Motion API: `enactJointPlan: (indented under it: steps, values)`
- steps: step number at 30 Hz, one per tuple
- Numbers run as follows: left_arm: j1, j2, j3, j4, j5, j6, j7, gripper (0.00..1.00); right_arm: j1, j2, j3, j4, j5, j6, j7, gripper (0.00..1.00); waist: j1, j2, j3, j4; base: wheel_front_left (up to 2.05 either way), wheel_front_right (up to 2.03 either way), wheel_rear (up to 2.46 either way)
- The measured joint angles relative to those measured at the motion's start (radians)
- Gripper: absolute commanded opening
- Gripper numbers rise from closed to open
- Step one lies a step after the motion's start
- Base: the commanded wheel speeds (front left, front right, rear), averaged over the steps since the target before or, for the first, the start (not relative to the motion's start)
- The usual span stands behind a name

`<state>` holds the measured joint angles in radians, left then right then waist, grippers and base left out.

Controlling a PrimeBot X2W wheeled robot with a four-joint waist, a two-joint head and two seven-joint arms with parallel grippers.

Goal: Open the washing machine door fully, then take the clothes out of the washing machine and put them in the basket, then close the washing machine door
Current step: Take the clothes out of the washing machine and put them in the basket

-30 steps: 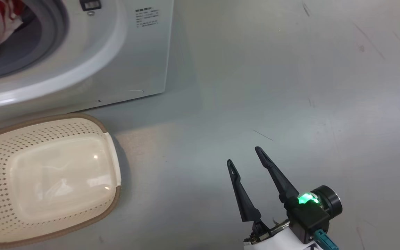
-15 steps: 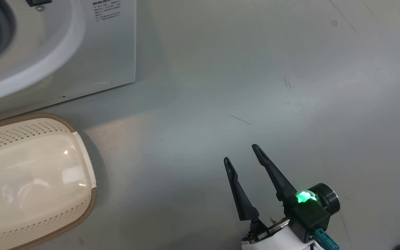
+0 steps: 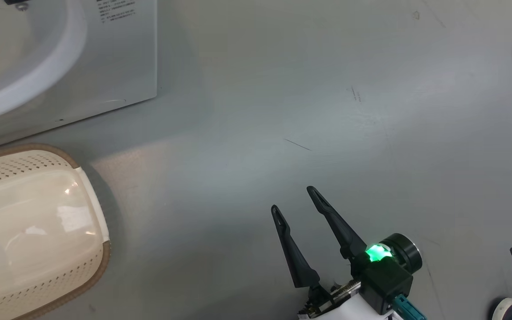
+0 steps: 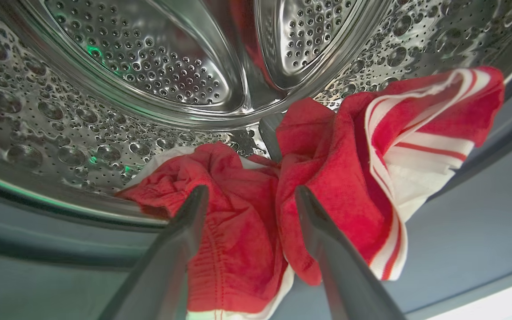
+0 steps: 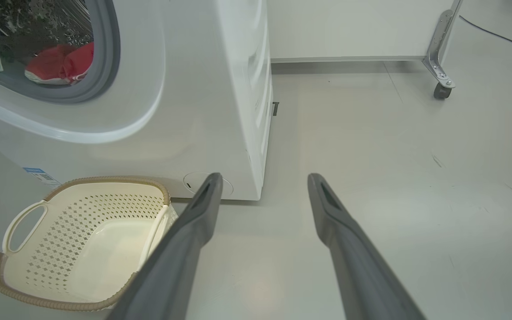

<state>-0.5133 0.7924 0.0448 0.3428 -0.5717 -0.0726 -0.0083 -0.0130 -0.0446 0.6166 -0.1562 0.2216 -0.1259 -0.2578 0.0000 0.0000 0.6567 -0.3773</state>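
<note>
Left claw (image 4: 251, 193): wide, over the clothes (image 4: 336, 178), nothing held; right claw (image 3: 294, 200): wide, idle; risk: shallow pinch, one garment likely dropped short of basket (image 5: 105, 180).

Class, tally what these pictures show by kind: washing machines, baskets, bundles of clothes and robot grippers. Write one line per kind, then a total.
washing machine: 1
basket: 1
bundle of red clothes: 1
grippers: 2, the left gripper and the right gripper
Total: 5
</note>
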Motion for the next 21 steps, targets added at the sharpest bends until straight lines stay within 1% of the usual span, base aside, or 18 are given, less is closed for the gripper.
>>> enactJointPlan:
  steps: [5, 10, 21]
  values:
    - [-0.037, 0.004, -0.034, 0.040, 0.030, 0.023, 0.038, 1.00, -0.003, 0.000, 0.003, 0.000, 0.016, 0.000, 0.000, 1.00, 0.0000, 0.0000, 0.007, -0.012, 0.00, 0.00, 0.00]
    - [-0.065, 0.016, -0.040, 0.082, 0.047, 0.043, 0.068, 1.00, -0.005, 0.000, 0.020, -0.001, 0.023, 0.000, 0.000, 1.00, 0.0000, 0.0000, 0.009, -0.023, 0.00, 0.00, 0.00]
    - [-0.133, 0.030, -0.078, 0.136, 0.079, 0.049, 0.108, 1.00, -0.005, 0.001, 0.016, -0.003, 0.024, 0.000, 0.000, 1.00, 0.0000, 0.0000, 0.019, -0.035, 0.00, 0.00, 0.00]
